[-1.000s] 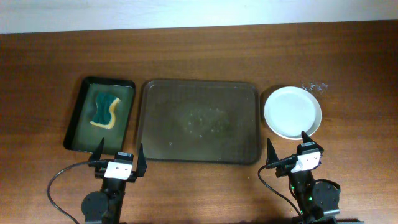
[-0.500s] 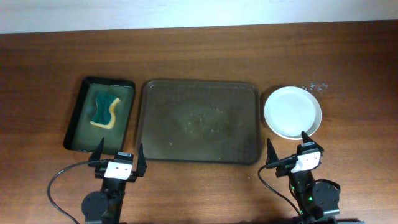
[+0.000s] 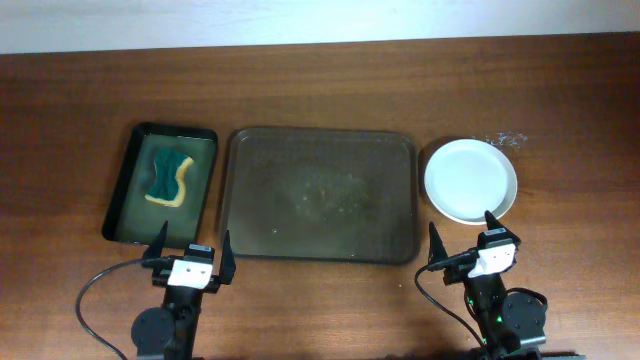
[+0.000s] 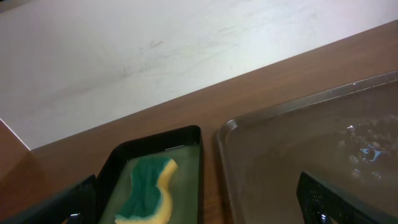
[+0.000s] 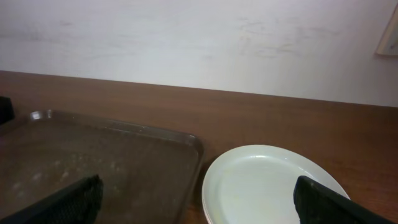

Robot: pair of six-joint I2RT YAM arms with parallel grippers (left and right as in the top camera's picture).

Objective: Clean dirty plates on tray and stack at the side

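Observation:
The large dark brown tray [image 3: 320, 194] lies in the middle of the table with no plate on it, only wet spots; it also shows in the left wrist view [image 4: 311, 143] and the right wrist view [image 5: 99, 155]. A white plate sits on the table right of the tray, also in the right wrist view [image 5: 273, 186]. My left gripper [image 3: 190, 255] is open and empty near the front edge, below the tray's left corner. My right gripper [image 3: 462, 243] is open and empty just in front of the plate.
A smaller dark green-black tray [image 3: 162, 182] left of the big tray holds a green and yellow sponge [image 3: 170, 177], also in the left wrist view [image 4: 148, 186]. A white wall runs behind the table's far edge.

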